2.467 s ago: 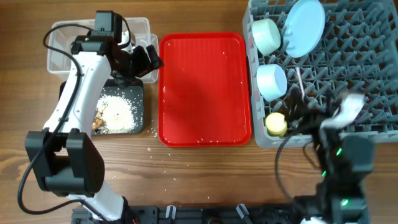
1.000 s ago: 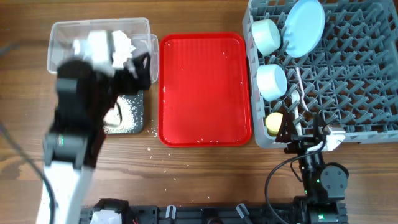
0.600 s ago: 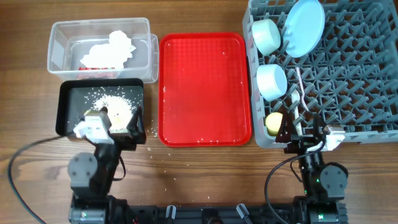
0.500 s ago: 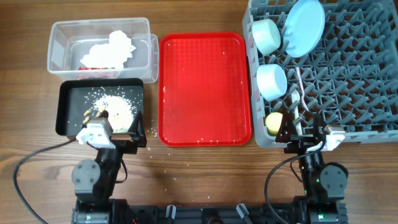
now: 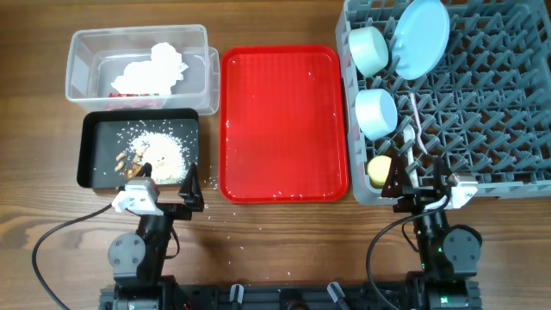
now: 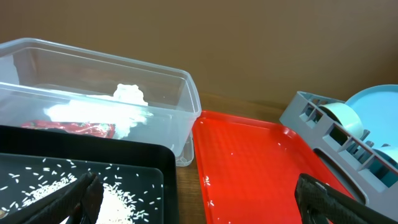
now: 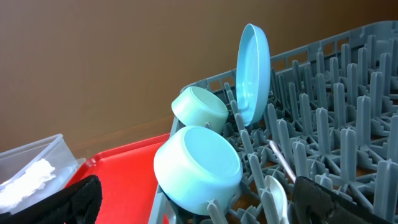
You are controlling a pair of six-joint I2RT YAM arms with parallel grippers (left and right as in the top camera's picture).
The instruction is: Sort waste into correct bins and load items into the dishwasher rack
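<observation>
The clear tub [image 5: 77, 52] at back left holds the white napkin [image 5: 155, 65] and red wrapper scraps [image 5: 133, 102]. The black tray [image 5: 86, 164] in front of it holds beige crumbly food [image 5: 159, 155]. The grey rack [image 5: 499, 103] on the right holds the blue plate [image 5: 422, 34] on edge, a mint bowl [image 5: 368, 47], a blue bowl [image 5: 376, 112], the yellow cup [image 5: 381, 170] and white cutlery [image 5: 415, 120]. My left gripper [image 5: 164, 185] is open and empty at the black tray's front edge. My right gripper [image 5: 422, 185] is open and empty at the rack's front left corner.
The flat red serving tray [image 5: 284, 120] lies between the bins and the rack, with a few rice grains on it. Loose grains lie on the wood in front of it. Both arms sit folded at the table's front edge.
My left arm has pulled back from over the bins to the table's front edge, uncovering the tub and the black tray. The right arm folded down earlier and has stayed still since.
</observation>
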